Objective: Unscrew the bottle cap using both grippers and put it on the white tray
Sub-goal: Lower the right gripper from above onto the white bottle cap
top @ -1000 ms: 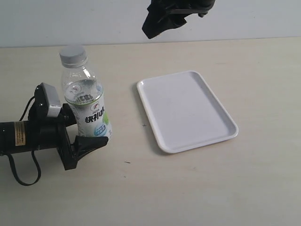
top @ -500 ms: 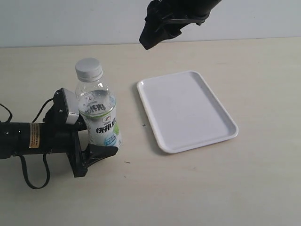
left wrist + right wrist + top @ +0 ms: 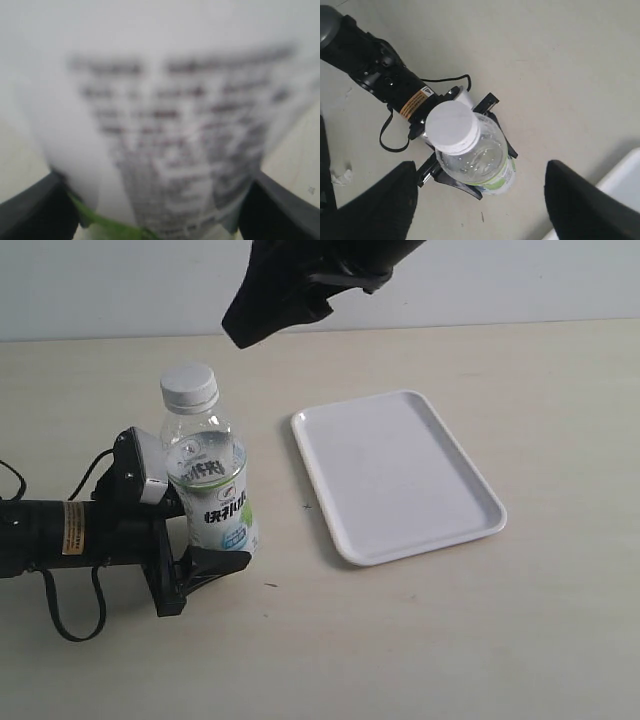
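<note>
The clear bottle (image 3: 208,480) with its white-and-green label stands upright on the table at the left, the white cap (image 3: 189,386) on its neck. My left gripper (image 3: 205,540) is shut on the bottle's lower body; the label (image 3: 165,135) fills the left wrist view, blurred. High above, my right gripper (image 3: 268,308) hangs open, up and to the right of the cap, touching nothing. From the right wrist view I look down on the cap (image 3: 452,125) and bottle (image 3: 480,162) between my spread fingers (image 3: 380,205). The white tray (image 3: 395,475) lies empty to the right.
The left arm's black body with yellow sticker (image 3: 70,530) and a looping cable (image 3: 60,615) lie along the table at the left. A small scrap of paper (image 3: 340,176) sits on the table near that arm.
The left gripper slid the bottle right and toward the front, then held still. The right gripper has swung left and lower, toward the bottle's top.
</note>
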You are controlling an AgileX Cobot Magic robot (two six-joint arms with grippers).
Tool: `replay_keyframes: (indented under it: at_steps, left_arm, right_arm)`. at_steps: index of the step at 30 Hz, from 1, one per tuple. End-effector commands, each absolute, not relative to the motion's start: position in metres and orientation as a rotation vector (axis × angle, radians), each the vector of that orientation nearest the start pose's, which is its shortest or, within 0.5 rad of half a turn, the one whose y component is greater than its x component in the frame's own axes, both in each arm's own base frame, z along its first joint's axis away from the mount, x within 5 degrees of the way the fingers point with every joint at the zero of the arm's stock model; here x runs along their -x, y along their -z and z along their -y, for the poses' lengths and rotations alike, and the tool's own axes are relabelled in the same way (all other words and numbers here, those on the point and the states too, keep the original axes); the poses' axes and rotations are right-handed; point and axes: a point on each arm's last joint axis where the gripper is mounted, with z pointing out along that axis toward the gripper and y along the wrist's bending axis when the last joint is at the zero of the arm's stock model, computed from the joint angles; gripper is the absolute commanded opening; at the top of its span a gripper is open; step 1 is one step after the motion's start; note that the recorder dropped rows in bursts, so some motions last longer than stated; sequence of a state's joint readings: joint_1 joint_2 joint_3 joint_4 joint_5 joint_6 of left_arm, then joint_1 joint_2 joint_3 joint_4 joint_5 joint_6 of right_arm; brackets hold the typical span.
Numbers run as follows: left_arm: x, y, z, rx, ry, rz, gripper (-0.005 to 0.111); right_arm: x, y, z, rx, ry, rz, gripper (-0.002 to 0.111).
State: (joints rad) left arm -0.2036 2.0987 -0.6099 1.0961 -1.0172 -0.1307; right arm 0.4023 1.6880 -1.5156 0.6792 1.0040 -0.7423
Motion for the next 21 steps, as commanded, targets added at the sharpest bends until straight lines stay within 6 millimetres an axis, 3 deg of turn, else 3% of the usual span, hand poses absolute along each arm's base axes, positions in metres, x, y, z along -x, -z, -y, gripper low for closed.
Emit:
replay_keyframes:
  at_steps: [1, 8, 18, 21]
  left_arm:
    - [-0.264, -0.067, 0.126, -1.237, 0.727, -1.702, 0.000]
    - [-0.264, -0.067, 0.126, -1.237, 0.727, -1.702, 0.000]
    - [-0.264, -0.067, 0.126, -1.237, 0.727, -1.702, 0.000]
    - [-0.264, -0.067, 0.126, -1.242, 0.729, -1.699, 0.000]
  right_arm:
    - [-0.314, -0.336, -0.200, 1.155, -0.670, -2.188, 0.069]
    - [-0.322, -0.350, -0.204, 1.001, -0.695, -2.254, 0.069]
    - [-0.334, -0.320, -0.224, 1.066, -0.695, -2.324, 0.069]
    - [-0.339, -0.324, -0.228, 1.038, -0.692, -2.336, 0.069]
